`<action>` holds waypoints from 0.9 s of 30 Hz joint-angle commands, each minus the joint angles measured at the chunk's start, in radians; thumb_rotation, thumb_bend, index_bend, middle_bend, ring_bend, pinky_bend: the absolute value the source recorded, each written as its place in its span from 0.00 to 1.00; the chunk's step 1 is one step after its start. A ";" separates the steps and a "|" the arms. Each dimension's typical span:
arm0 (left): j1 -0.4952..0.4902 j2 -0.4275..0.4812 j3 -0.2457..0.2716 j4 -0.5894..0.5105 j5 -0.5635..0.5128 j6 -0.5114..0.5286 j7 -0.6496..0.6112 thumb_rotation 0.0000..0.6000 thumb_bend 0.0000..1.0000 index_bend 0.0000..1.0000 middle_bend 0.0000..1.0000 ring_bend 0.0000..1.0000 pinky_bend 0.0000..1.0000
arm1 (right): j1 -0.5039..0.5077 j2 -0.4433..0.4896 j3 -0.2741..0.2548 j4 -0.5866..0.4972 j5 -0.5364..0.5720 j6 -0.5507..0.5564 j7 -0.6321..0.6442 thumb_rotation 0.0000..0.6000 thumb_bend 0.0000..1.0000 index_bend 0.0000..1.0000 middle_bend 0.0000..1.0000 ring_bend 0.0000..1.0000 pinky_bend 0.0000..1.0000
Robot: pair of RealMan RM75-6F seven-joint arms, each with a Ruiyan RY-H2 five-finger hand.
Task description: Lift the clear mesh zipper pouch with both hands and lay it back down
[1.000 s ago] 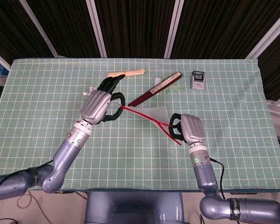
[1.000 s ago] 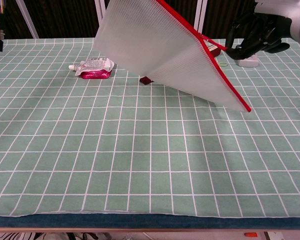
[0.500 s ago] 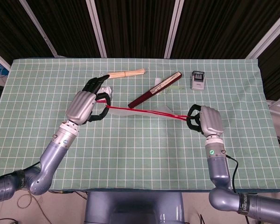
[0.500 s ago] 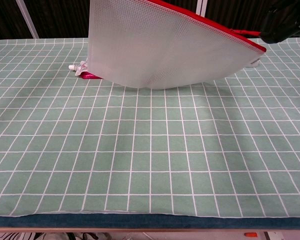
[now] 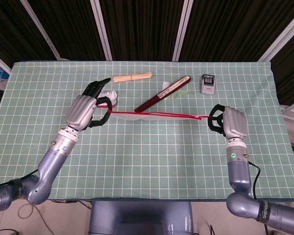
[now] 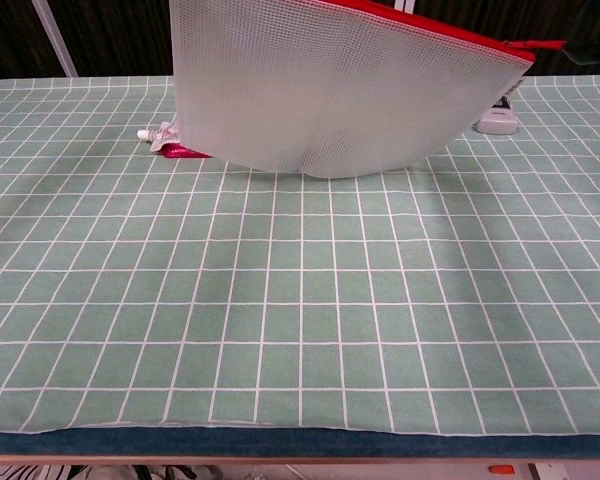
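The clear mesh zipper pouch [image 6: 320, 90] with a red zipper edge [image 5: 152, 114] hangs in the air above the table, stretched between both hands. My left hand [image 5: 85, 108] pinches its left end. At the other end my right hand [image 5: 230, 122] grips the zipper. In the chest view the pouch hangs as a wide white mesh sheet with its lower edge sagging toward the cloth; only a dark bit of my right hand [image 6: 592, 45] shows there, and the left hand is out of frame.
On the green checked cloth [image 5: 147, 161] lie a bundle of wooden sticks [image 5: 132, 77], a dark red folded fan [image 5: 162, 93], a small grey device [image 5: 207, 84] and a pink-and-white sachet [image 6: 175, 140] behind the pouch.
Both hands have moved apart, the right one far to the right. The pouch went from slanted to stretched level between them and lifted higher.
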 commanded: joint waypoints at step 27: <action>0.028 0.019 0.015 -0.039 0.011 0.018 0.026 1.00 0.42 0.56 0.02 0.00 0.00 | -0.046 0.055 -0.001 0.002 0.003 -0.005 0.039 1.00 0.64 0.70 1.00 1.00 0.97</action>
